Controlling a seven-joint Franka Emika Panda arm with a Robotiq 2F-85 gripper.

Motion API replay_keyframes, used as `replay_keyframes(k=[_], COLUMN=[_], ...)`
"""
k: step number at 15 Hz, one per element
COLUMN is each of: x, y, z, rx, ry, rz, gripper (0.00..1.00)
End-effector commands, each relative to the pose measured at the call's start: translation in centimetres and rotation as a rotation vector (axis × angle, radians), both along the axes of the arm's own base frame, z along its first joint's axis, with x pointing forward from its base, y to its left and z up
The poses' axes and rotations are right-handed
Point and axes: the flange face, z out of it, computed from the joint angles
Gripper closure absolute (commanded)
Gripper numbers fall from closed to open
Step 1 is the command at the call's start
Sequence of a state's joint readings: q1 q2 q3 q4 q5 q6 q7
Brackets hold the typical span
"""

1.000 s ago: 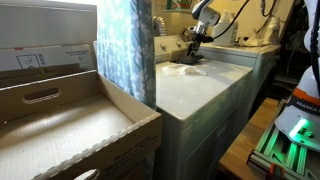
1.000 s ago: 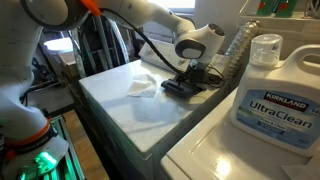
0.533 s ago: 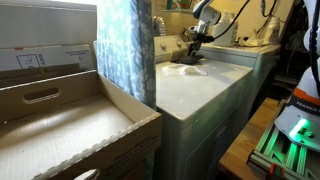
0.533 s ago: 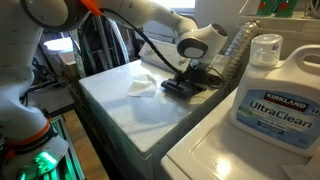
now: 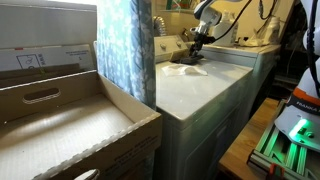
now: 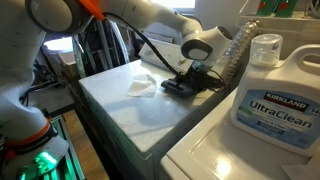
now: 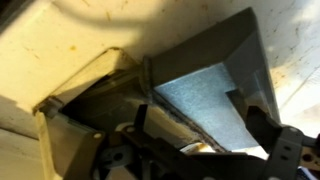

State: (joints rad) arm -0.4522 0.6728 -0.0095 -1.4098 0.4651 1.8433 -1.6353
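Observation:
My gripper (image 6: 194, 73) hangs over the far end of a white dryer top (image 6: 150, 115), just above a flat dark tray-like piece (image 6: 183, 88) lying there. In an exterior view the same gripper (image 5: 195, 44) stands over that dark piece (image 5: 190, 59). The wrist view looks down past two dark fingers set wide apart, so the gripper (image 7: 200, 112) is open. Between them lies a grey panel (image 7: 205, 95) inside a dark angled frame. Nothing is gripped. A crumpled white cloth (image 6: 142, 85) lies beside the dark piece, also seen as the cloth (image 5: 178, 70).
A large Kirkland UltraClean detergent jug (image 6: 275, 90) stands on the neighbouring machine. A blue patterned curtain (image 5: 125, 45) hangs beside the dryer, and an open cardboard box (image 5: 70, 125) sits in front. A control panel with knobs (image 5: 168, 48) lines the dryer's back.
The wrist has shifted slightly toward the detergent jug side above the dark piece. The cloth and the dark piece have not moved.

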Motion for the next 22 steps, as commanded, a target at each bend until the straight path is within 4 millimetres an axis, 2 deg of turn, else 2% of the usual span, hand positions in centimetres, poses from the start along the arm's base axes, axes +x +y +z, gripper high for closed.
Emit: replay_keyframes(k=[1,8,17,22], x=[0.4,0.1,-1.2,-0.1], y=[-0.1,0.1,0.1,0.4], z=[-1.1,-0.6,-1.2,-1.5], rx=[-0.038,-0.074,-0.068,-0.108], ry=[-0.042,-0.071,0.021,-0.052], rz=[-0.024,-0.057,0.092,0.021], gripper=[0.00,0.00,0.00,0.00])
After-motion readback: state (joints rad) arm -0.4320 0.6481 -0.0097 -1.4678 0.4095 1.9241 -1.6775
